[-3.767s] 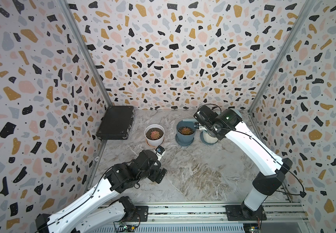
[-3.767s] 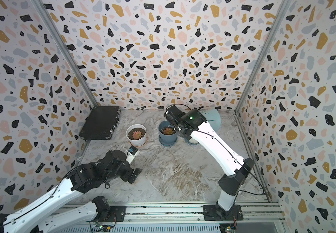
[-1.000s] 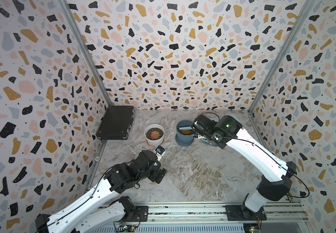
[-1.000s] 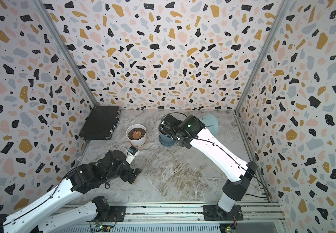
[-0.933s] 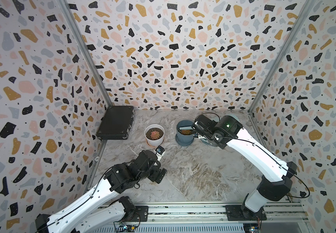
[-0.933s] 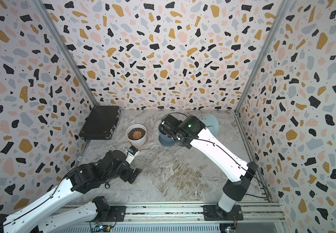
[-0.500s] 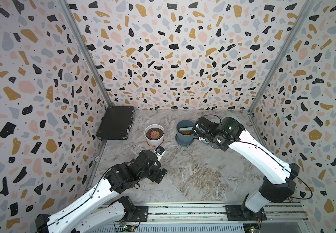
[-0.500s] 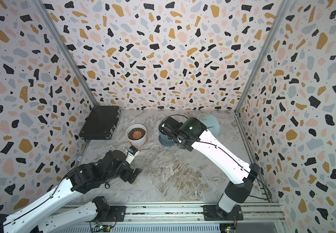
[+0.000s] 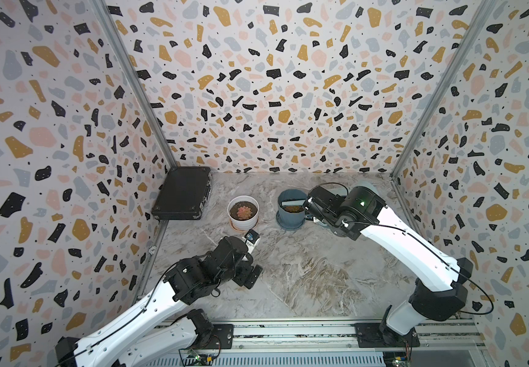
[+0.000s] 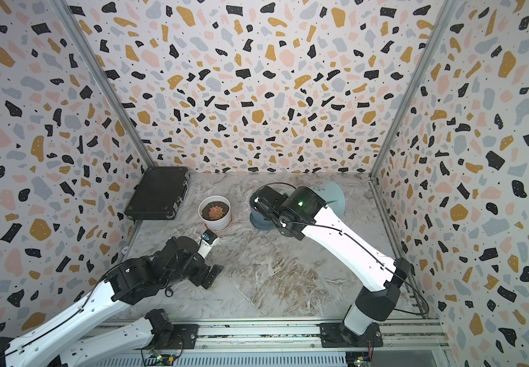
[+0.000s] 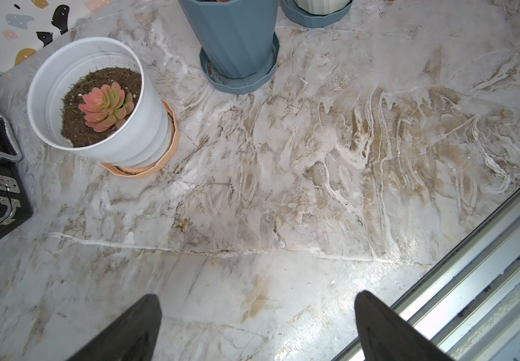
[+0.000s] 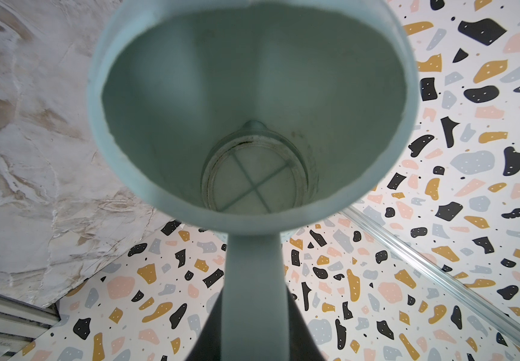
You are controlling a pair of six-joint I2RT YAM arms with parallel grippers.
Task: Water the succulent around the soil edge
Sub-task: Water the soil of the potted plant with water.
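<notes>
The succulent [image 9: 243, 212] [image 10: 215, 211] [image 11: 106, 104] is a pink-green rosette in dark soil, in a white pot [image 11: 133, 131] on a peach saucer. My right gripper [image 12: 254, 312] [image 9: 315, 203] is shut on the handle of a pale teal watering can [image 12: 254, 103] [image 10: 331, 195], held in the air right of the blue pot. I look into the can's open top; its spout is out of view. My left gripper [image 11: 257, 325] [image 9: 253, 259] [image 10: 212, 257] hangs open over bare table in front of the succulent, holding nothing.
A blue ribbed pot [image 9: 291, 209] [image 11: 230, 37] with soil stands on its saucer right of the succulent. A pale pot on a blue saucer [image 11: 315, 12] stands beyond it. A black case [image 9: 182, 193] lies at the back left. The metal rail [image 9: 288, 330] runs along the front.
The right arm has shifted a little toward the front with the watering can still in its grip. The left arm has not moved.
</notes>
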